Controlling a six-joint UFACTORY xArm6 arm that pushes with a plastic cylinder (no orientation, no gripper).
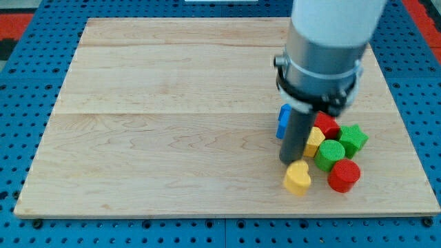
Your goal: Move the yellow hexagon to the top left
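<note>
The yellow hexagon [315, 140] sits in a tight cluster at the view's lower right, partly hidden behind my rod. My tip [289, 162] rests on the board just left of the hexagon and just above a yellow heart [298, 178]. A blue block [283, 120] stands behind the rod, mostly hidden. A red block [326, 125] lies above the hexagon, a green star [353, 138] to its right, a green cylinder [331, 154] beside it and a red cylinder [344, 175] below that.
The wooden board [172, 124] lies on a blue perforated table [21, 124]. The arm's grey body [320, 62] hangs over the board's upper right.
</note>
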